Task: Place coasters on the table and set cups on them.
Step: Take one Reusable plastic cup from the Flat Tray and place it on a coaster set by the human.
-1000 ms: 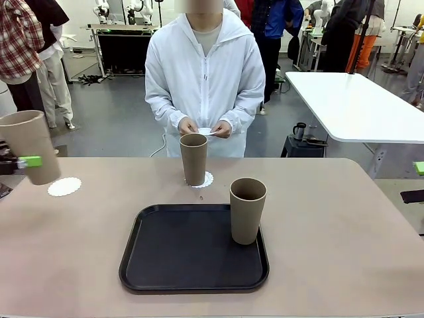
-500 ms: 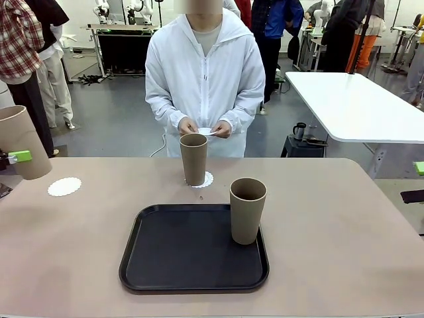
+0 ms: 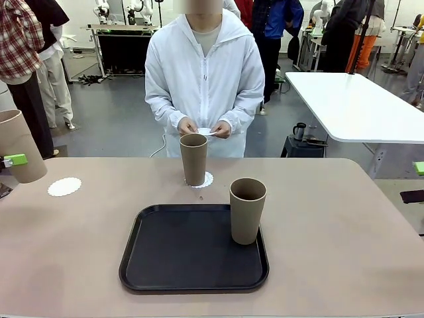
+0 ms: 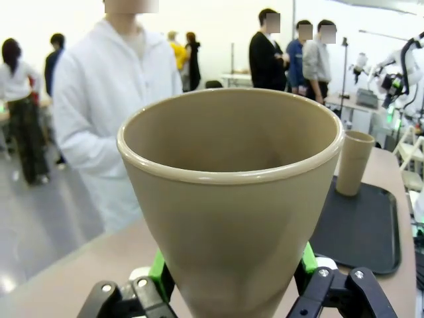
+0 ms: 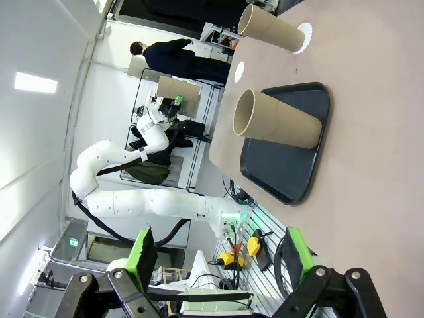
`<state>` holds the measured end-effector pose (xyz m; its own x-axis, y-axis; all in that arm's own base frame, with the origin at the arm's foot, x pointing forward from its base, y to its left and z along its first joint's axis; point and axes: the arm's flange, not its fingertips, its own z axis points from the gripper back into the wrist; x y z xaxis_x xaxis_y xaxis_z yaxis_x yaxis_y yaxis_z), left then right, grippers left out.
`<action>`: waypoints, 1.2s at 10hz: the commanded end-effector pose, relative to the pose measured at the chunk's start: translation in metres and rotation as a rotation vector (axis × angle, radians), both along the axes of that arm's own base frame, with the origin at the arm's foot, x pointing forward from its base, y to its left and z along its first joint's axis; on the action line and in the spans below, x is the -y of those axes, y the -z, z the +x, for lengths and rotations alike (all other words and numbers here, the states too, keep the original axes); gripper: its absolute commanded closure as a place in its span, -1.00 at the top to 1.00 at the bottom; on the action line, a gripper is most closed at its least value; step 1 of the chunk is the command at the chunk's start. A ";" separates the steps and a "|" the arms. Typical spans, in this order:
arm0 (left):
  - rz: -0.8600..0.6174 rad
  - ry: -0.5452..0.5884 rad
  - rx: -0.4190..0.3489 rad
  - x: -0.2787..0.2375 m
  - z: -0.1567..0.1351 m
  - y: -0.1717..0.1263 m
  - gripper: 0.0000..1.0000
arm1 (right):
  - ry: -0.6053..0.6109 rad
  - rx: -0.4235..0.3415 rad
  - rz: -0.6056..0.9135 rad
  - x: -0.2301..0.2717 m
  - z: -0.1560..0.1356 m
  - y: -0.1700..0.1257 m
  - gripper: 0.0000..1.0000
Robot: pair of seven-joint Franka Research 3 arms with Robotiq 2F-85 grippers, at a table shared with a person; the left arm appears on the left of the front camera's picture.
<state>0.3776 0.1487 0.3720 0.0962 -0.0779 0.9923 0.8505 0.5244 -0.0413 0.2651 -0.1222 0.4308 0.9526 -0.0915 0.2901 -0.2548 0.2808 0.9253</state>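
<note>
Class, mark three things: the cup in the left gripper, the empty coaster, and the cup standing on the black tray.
held cup (image 3: 22,139), front view, its side wall.
empty coaster (image 3: 64,187), front view, its centre.
tray cup (image 3: 247,215), front view, its side wall.

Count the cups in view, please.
3. One cup in the left end effector at the left edge, a second cup on a doily before the person, a third cup on the tray.
</note>
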 end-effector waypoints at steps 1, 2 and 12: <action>0.024 0.047 0.024 0.002 0.033 0.001 0.68 | -0.005 0.017 0.011 0.001 0.000 0.000 1.00; 0.048 0.048 0.042 0.005 0.057 0.010 0.68 | -0.005 0.017 0.011 0.001 0.000 0.000 1.00; 0.110 0.041 -0.002 -0.003 0.130 0.052 0.68 | -0.005 0.017 0.011 0.001 0.000 0.000 1.00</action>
<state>0.5071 0.1506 0.3206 0.0913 -0.1914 0.9772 0.8722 0.4890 0.0143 0.2651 -0.1222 0.4309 0.9525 -0.0915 0.2904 -0.2550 0.2808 0.9252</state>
